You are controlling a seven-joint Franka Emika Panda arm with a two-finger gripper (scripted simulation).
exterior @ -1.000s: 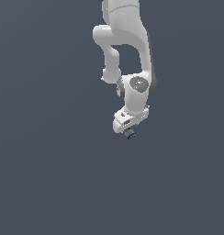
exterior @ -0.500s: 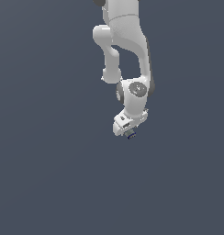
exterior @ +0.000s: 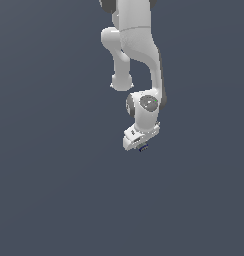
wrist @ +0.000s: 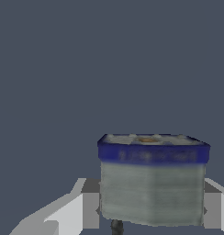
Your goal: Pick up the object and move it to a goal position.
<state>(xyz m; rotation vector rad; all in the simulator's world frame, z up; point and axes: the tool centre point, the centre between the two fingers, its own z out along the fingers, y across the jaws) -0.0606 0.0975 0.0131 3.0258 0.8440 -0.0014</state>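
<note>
The gripper (exterior: 142, 147) is closed on the object (wrist: 153, 179), its fingers (wrist: 88, 209) pressed against both of the item's sides. In the wrist view the object is a blocky container with grey-green walls and a dark blue rim band. In the exterior view it shows only as a tiny dark speck under the white hand, hanging below the arm (exterior: 136, 45) against plain grey.

The arm (exterior: 136, 45) descends from the top of the exterior view, and the gripper (exterior: 142, 146) sits at its lower end, slightly toward the exterior view's right of centre. The object (exterior: 143, 148) is directly below the gripper body. In the wrist view, the object (wrist: 153, 179) sits between the two fingers (wrist: 86, 209), touching both.
</note>
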